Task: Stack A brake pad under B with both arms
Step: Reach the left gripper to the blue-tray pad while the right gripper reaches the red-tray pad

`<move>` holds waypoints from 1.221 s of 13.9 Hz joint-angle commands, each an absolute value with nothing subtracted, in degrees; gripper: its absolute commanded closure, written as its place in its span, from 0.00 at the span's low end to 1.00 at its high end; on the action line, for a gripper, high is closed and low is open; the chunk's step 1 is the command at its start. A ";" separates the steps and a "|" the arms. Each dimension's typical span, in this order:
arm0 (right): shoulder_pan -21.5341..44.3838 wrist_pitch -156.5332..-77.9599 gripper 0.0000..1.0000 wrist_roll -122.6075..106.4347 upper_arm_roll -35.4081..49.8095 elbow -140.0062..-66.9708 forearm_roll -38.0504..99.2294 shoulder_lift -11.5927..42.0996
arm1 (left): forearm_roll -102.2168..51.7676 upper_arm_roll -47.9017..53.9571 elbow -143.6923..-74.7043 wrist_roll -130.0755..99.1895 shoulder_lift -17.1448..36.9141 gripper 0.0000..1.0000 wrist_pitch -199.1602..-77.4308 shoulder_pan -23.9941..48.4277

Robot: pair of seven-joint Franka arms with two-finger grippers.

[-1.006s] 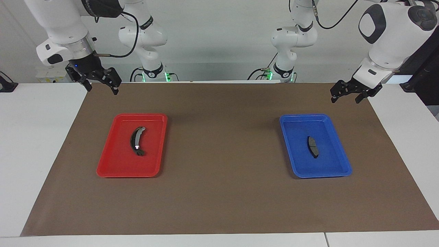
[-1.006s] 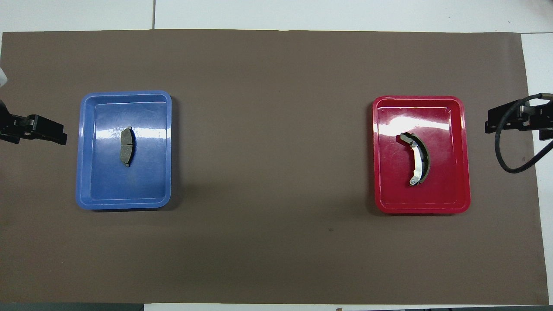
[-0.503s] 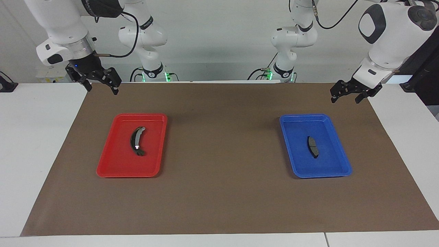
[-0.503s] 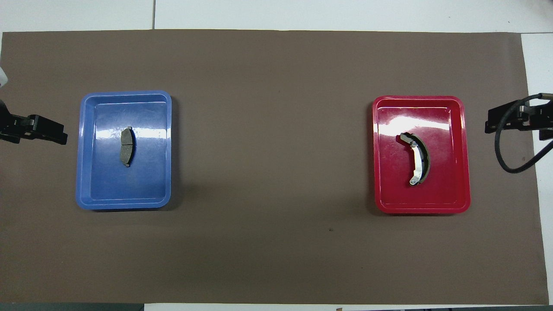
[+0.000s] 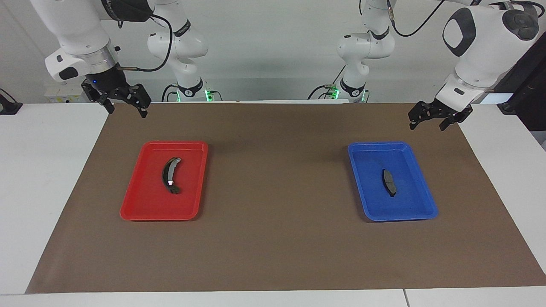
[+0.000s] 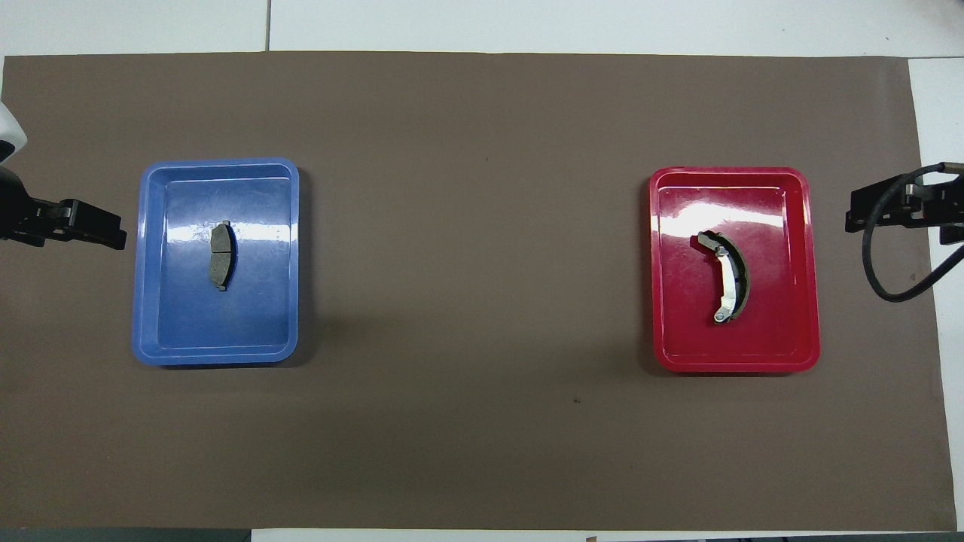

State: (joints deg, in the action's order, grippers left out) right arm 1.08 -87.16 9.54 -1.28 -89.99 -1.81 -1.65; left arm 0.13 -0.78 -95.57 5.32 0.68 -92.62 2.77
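Brown matting (image 5: 273,238), dull and flat, covered the white table (image 5: 47,179) under two glossy plastic trays with rounded corners. Seen from overhead, the blue tray (image 6: 154,331) sat at nine o'clock on the mat, the red tray (image 6: 798,346) at three o'clock, well apart. The brake pad (image 5: 388,182), short, dark grey and slightly curved, lay flat in the blue tray. The brake shoe (image 5: 169,175), a long thin black crescent with a paler grey band and a bright pinkish spot, lay flat in the red tray. The left gripper (image 5: 428,121) hung over the mat's corner beside the blue tray, fingers apart and holding nothing. The right gripper (image 5: 126,108) hung over the mat's edge near the red tray, fingers likewise spread, empty.
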 commanded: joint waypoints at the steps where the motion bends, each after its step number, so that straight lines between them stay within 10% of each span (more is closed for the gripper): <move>1: 0.62 -86.40 0.00 8.35 -0.97 -89.73 -1.76 -1.58 | -0.44 -1.06 -103.50 4.39 -3.68 0.02 -99.46 3.43; 8: 0.61 -88.14 0.00 7.56 -0.97 -91.14 -1.50 -1.93 | -0.44 -1.05 -120.82 -1.41 -4.40 0.02 -120.89 7.82; 13: 0.79 -106.89 0.00 5.55 -0.88 -113.22 0.08 -9.30 | -0.35 -1.14 -124.19 2.46 2.97 0.03 -132.87 7.74; 17: 0.70 -117.03 0.00 0.54 -0.97 -120.74 1.05 -3.36 | -0.35 -1.14 -125.85 2.46 6.41 0.03 -138.50 7.65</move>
